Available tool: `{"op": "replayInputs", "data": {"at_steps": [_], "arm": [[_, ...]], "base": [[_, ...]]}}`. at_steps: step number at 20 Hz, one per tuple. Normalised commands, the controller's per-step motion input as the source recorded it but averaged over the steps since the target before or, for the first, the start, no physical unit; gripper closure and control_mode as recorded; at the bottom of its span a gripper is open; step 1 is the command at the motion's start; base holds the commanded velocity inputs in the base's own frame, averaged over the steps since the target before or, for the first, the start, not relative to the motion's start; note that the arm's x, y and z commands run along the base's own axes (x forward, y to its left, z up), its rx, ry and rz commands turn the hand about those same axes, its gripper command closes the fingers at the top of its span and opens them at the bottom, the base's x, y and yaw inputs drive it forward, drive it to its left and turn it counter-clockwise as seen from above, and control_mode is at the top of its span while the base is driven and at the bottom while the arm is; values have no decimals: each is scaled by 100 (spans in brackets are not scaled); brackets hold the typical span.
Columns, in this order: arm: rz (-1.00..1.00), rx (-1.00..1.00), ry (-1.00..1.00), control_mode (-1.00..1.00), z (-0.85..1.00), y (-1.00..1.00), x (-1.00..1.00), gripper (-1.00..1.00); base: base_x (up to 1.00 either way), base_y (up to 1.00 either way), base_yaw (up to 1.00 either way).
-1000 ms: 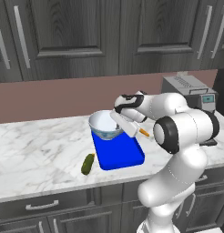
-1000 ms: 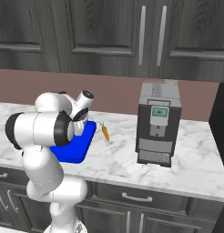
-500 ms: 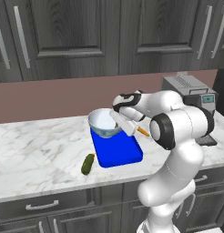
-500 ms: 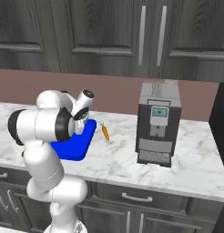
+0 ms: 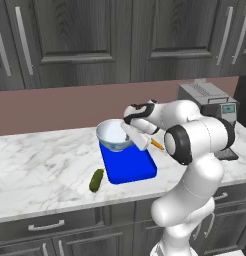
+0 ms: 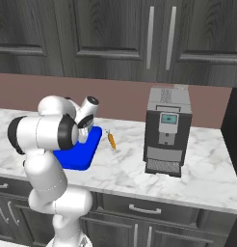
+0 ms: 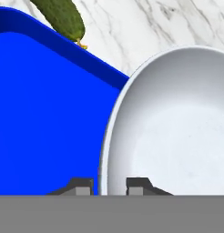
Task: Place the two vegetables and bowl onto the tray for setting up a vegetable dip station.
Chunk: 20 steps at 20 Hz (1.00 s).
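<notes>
On the marble counter (image 5: 40,160) the bright blue tray (image 5: 130,167) lies with the pale blue bowl (image 5: 113,135) sitting at its far end, partly over the tray edge. The gripper (image 7: 109,186) is at the bowl's rim: in the hand view one finger tip (image 7: 81,186) stands outside the rim and the other inside, with the rim between them and a small gap on each side, so it cannot be told if the rim is pinched or released. The dark green cucumber (image 5: 96,180) lies on the counter just beside the tray's near left corner. The orange carrot (image 6: 111,140) lies on the counter between the tray and the coffee machine (image 6: 166,130)
</notes>
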Motion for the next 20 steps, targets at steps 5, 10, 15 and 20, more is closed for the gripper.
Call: {"op": "replayInputs", "data": {"at_steps": [5,10,15,20], "arm": [[-11,0,0,-100,0,0,-11,-100],[-7,0,0,-100,6,-1,-14,-100],[-10,0,0,-100,20,-7,-29,-100],[-19,0,0,-100,28,-13,-36,-100]], "base": [[0,0,0],[0,0,0],[0,0,0],[0,0,0]]}}
